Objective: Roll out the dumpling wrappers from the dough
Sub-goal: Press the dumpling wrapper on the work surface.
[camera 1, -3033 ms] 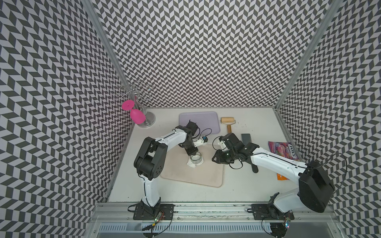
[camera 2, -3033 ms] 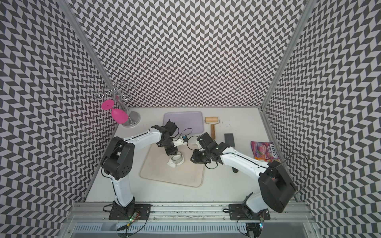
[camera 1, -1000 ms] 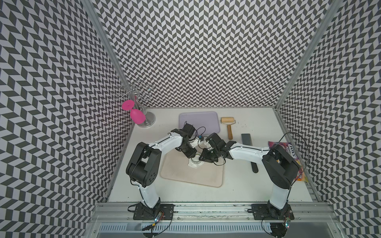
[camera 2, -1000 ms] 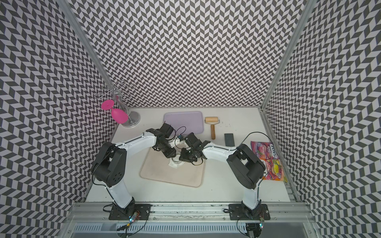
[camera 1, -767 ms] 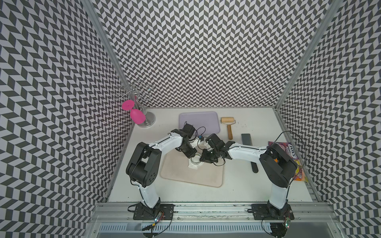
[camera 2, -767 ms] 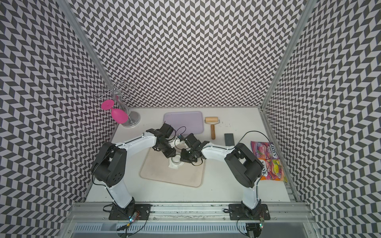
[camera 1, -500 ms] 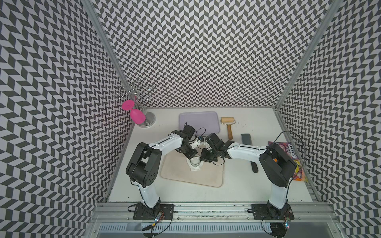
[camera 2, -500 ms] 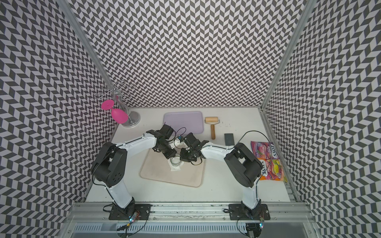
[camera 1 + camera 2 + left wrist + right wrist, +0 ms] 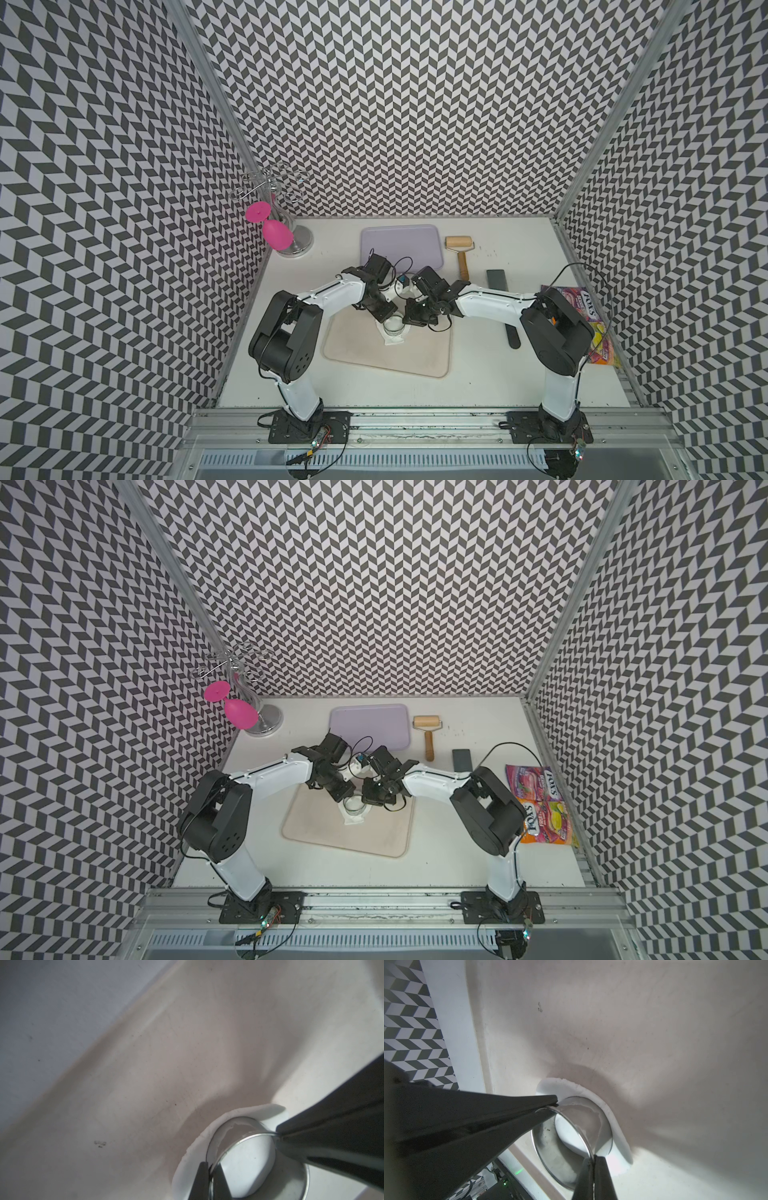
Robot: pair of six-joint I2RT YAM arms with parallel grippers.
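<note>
My two arms meet over the beige tray point(image 9: 415, 357) near the middle of the table point(image 9: 478, 386). The left tool point(image 9: 208, 1164) and the right tool point(image 9: 591, 1159) are each closed narrow on the thin wall of the metal ring cutter point(image 9: 550, 1157). They grip opposite sides, which I judge keeps it level. The cutter stands on the flattened white dough point(image 9: 616, 1130), which lies on the tray. The white round inside the ring is, I think, a dumpling wrapper point(image 9: 571, 1132) being cut. I cannot tell whether it is fully severed.
</note>
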